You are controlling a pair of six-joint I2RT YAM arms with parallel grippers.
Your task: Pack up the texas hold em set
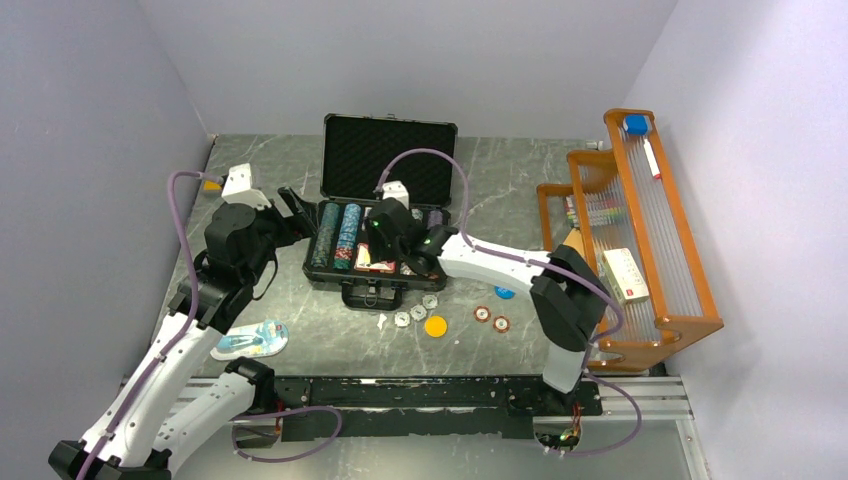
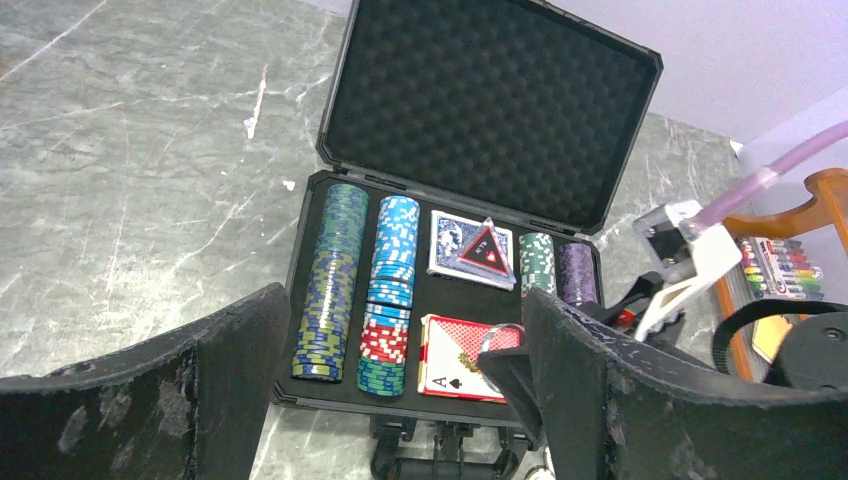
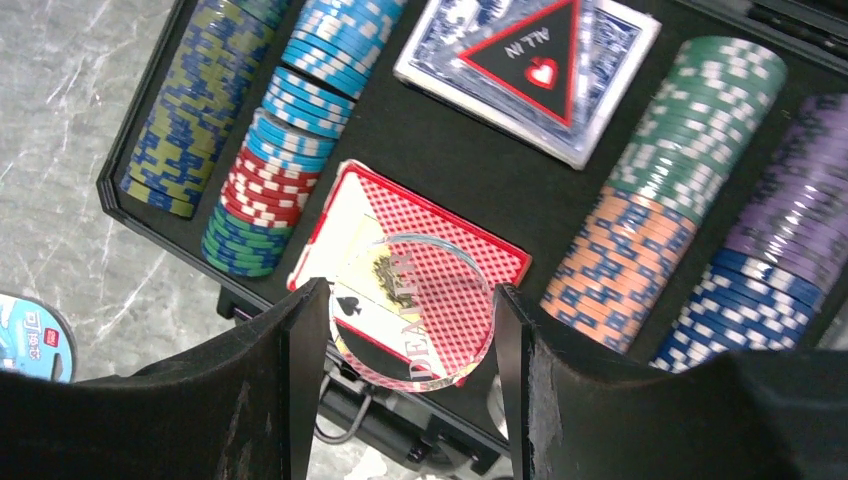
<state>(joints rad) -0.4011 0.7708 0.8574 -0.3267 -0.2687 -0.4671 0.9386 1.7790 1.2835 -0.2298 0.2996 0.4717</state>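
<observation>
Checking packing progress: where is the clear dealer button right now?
Right wrist view: the clear dealer button is held between the right fingers, just over the red card deck in the open briefcase.

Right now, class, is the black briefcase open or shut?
Open. The briefcase has its foam-lined lid standing raised behind the base, and the chip rows and both card decks lie exposed inside.
</observation>
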